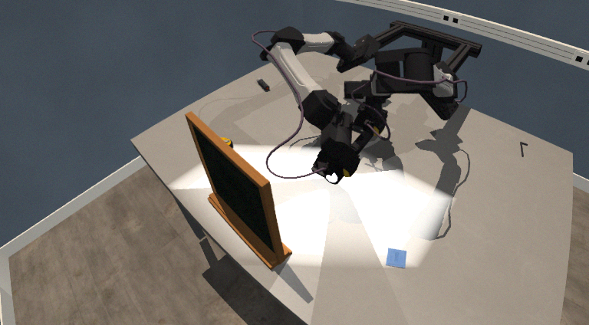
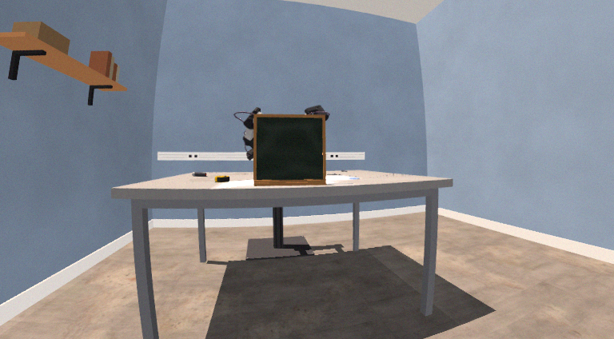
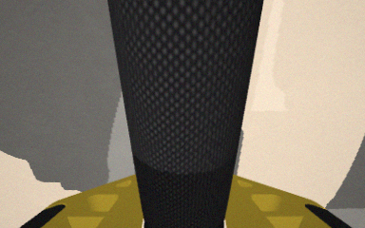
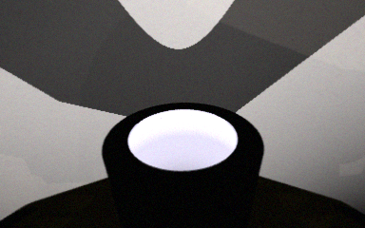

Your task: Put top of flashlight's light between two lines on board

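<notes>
Jaws of both arms are clamped on the black cylindrical flashlight [image 1: 363, 142] [image 3: 185, 95] [image 4: 182, 192]: the left gripper [image 1: 374, 131] [image 3: 183, 182] grips its knurled rear portion with yellow pads pressed against either side, while the right gripper [image 1: 338, 169] [image 4: 183, 182] is closed around the smooth dark head. The flashlight is held aloft near the middle of the top view, its tail toward the upper right and its glowing round lens [image 1: 331, 178] [image 4: 182, 141] toward the lower left. Bright light spreads over the pale gray tabletop surface [image 1: 499, 217] [image 2: 281, 195], reaching around the foot of the board. Upright at the surface's lower-left edge stands the square dark-green board with an orange-brown wooden frame [image 1: 236, 182] [image 2: 290, 149]; in the exterior view it occupies the center and hides much of both arms. Just beyond it in the top view, partly covered by its frame, sits a yellow-and-black rounded object [image 1: 225, 142] [image 2: 221, 178]. A small dark cylinder with a reddish end [image 1: 263, 84] [image 2: 199, 173] lies farther up, left of the arms. A flat blue square [image 1: 396, 257] [image 2: 353, 178] rests in the lower right, and a thin black L-shaped rod [image 1: 522, 149] lies near the right edge.
</notes>
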You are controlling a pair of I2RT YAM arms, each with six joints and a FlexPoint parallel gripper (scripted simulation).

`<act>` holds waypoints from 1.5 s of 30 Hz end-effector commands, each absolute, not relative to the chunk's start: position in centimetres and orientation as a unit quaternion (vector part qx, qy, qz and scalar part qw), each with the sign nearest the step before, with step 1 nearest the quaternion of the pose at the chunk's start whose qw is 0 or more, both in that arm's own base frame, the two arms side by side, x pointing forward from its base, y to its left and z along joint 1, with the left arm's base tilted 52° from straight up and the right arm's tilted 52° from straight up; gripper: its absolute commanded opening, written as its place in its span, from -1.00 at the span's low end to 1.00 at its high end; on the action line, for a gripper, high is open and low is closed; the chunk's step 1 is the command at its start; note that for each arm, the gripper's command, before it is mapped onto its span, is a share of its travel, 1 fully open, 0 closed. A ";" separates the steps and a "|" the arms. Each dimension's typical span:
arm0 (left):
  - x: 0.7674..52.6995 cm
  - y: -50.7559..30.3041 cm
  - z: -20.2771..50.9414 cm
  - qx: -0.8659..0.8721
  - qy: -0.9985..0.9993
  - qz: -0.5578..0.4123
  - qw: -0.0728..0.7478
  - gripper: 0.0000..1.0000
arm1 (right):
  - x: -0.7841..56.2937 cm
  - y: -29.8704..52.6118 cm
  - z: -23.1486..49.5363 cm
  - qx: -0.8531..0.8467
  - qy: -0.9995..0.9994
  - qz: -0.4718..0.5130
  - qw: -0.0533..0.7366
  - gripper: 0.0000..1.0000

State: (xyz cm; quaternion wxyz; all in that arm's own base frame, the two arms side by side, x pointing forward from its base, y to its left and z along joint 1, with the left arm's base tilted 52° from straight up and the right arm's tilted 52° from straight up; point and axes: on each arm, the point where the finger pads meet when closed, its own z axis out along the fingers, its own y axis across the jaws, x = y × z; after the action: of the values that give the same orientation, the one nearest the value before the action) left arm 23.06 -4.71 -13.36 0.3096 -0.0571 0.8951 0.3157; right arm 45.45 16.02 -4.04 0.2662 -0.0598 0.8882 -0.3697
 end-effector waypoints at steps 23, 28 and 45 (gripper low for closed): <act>23.5 -5.0 -13.3 -0.048 0.894 0.317 0.312 -0.40 | 45.0 15.1 -3.5 -0.013 0.814 -0.516 0.265 0.00; 23.6 -4.9 -13.4 -0.050 0.893 0.320 0.312 -0.40 | 46.0 14.6 -4.2 -0.002 0.824 -0.500 0.266 1.00; 23.5 -4.9 -13.4 -0.050 0.894 0.319 0.311 -0.40 | 44.1 18.9 -3.7 -0.022 0.828 -0.486 0.279 1.00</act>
State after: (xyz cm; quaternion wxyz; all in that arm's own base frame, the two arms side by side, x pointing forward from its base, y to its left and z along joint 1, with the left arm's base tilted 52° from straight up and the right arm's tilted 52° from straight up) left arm 23.22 -4.86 -13.37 0.3113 -0.0572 0.8951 0.3139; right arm 45.52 16.13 -3.79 0.2723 -0.0066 0.8287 -0.4890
